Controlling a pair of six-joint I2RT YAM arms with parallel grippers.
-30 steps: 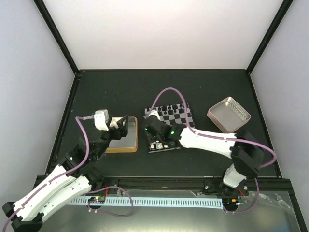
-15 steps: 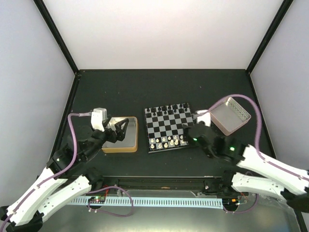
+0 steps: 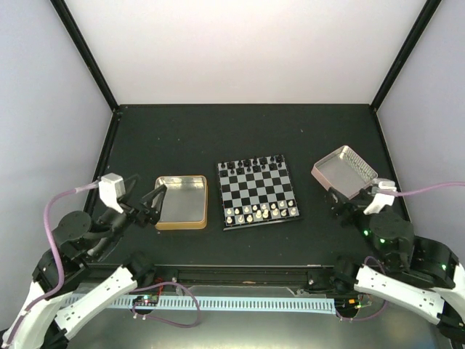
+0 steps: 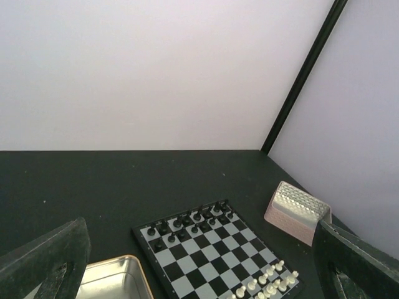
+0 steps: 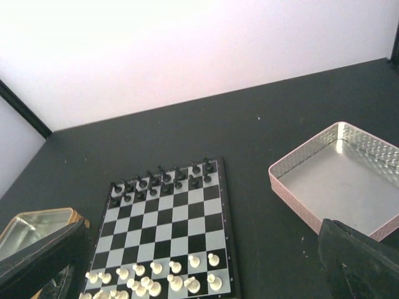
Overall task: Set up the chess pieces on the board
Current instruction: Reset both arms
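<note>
Top external view is showing the board (image 3: pixel 258 190) lying at the middle of the dark table (image 3: pixel 182 134), turned slightly off square. The black chess pieces (image 3: pixel 253 164) are standing in two rows along its upper edge, and the cream chess pieces (image 3: pixel 260 212) are crowding its lower edge in two uneven rows. A gold-rimmed tin (image 3: pixel 182 226) is sitting just left of the board, and a pink-sided tray (image 3: pixel 324 177) is resting to its upper right, apart from it.

The left gripper (image 3: pixel 147 190) is hovering at the tin's left edge, in the lower left of the frame. Its fingers (image 4: pixel 43 261) are showing at opposite lower corners of the left wrist view, spread wide with nothing between them. The right gripper (image 3: pixel 341 206) is hanging just below the pink-sided tray, well clear of the board. Its fingers (image 5: pixel 361 261) are likewise standing far apart at the lower corners of the right wrist view, gripping nothing.
</note>
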